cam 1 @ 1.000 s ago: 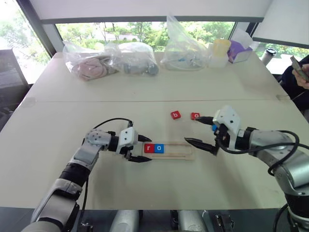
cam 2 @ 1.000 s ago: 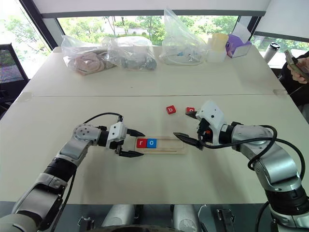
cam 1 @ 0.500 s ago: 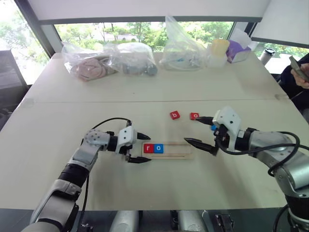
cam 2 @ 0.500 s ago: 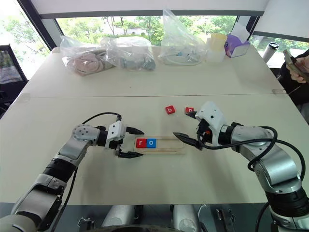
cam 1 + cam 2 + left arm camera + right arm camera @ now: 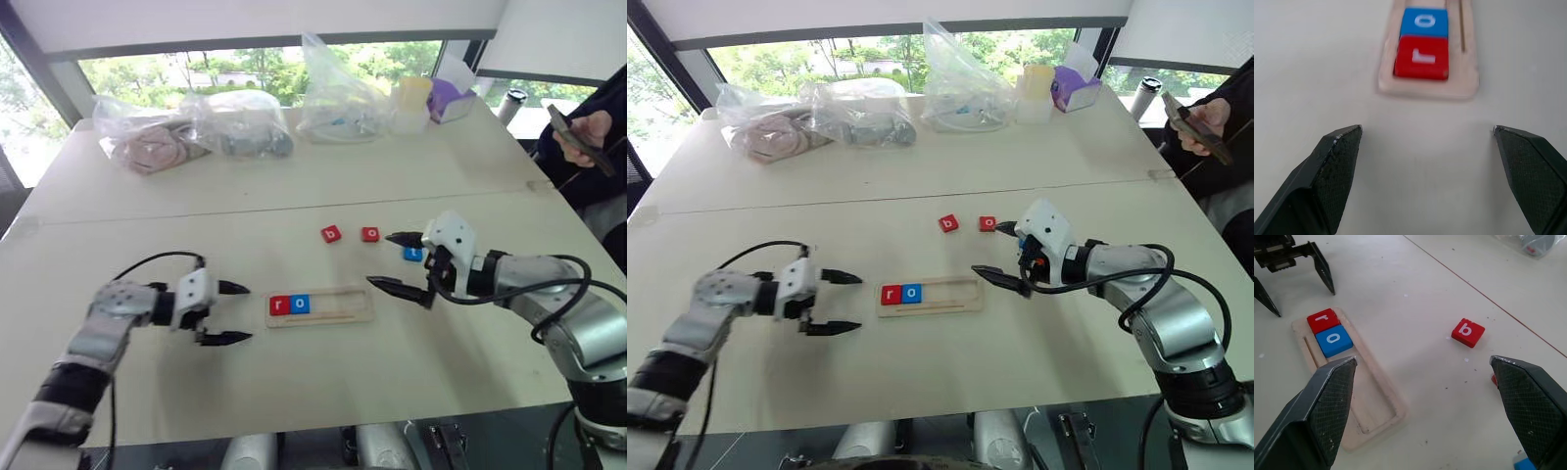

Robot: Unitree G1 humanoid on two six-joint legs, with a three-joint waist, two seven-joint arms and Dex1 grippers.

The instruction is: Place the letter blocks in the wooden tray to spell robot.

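The left gripper (image 5: 227,313), wide open and empty, has been drawn back from the wooden tray (image 5: 319,305), where the red r block (image 5: 279,305) and blue o block (image 5: 300,304) are left seated at its left end. The right gripper (image 5: 397,261), also wide open and empty, is held near the loose red b block (image 5: 331,234), red o block (image 5: 370,234) and blue t block (image 5: 412,254) toward the table's middle. Three letters are judged outstanding, b next.

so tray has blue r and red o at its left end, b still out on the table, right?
Colours are swapped: the r block is red and the o block is blue, per the right wrist view. They do sit at the wooden tray's left end, and the b block lies on the table.
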